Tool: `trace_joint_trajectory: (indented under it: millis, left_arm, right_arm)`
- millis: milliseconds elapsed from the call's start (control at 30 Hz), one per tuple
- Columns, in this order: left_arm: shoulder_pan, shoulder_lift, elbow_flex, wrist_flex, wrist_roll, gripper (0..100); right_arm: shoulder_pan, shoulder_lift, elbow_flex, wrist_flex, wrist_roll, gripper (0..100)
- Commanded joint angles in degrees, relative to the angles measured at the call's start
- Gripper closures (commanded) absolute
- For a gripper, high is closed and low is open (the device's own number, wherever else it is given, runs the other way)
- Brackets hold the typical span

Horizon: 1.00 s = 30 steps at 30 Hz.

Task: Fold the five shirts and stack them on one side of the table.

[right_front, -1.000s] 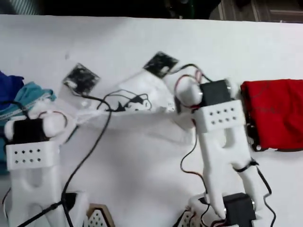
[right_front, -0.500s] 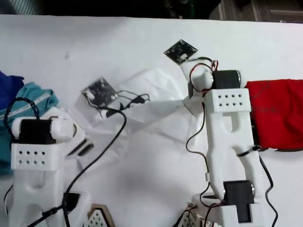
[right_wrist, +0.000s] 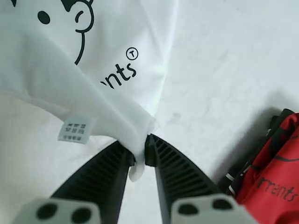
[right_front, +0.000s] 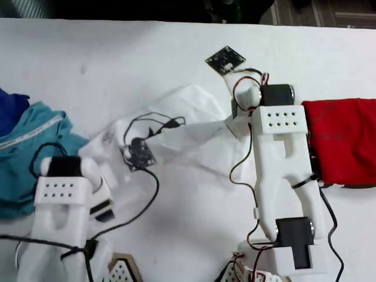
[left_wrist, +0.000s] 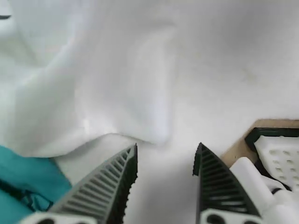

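One rumpled white shirt [right_front: 200, 132], black-printed

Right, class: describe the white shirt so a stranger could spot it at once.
Start at the white table. Between the two arms lies the white shirt, a corner pinched in the right gripper. Unlike the teal shirt, it carries a black print.

I see the white counter [right_front: 117, 53] carrying a white shirt [right_front: 200, 138] in the middle, a teal shirt [right_front: 29, 147] at one edge (a blue shirt [right_front: 9, 108] touches it) and a red shirt [right_front: 343, 138] opposite.
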Motion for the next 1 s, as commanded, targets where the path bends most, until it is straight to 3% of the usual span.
trace_joint_trajectory:
  millis: [0, 433, 700, 800, 967]
  left_arm:
    - [-0.2, -0.6, 4.1, -4.6, 0.0, 79]
    - [-0.2, -0.6, 14.9, -23.3, 8.2, 80]
    - [-0.1, -0.7, 16.8, -27.3, 6.6, 98]
    - [-0.7, -1.0, 10.9, -22.2, 6.8, 98]
    - [-1.6, -1.1, -12.6, -5.4, 7.0, 98]
  right_arm:
    - [0.5, -0.4, -0.6, -0.5, -0.4, 98.0]
    - [0.1, -0.6, -0.6, -0.1, -0.3, 98.0]
    - [0.2, -0.7, -0.7, 0.1, 0.0, 98.0]
    - [0.4, -1.8, -3.0, 2.6, 0.0, 98.0]
    - [0.5, -5.1, -11.1, 8.3, 0.2, 98.0]
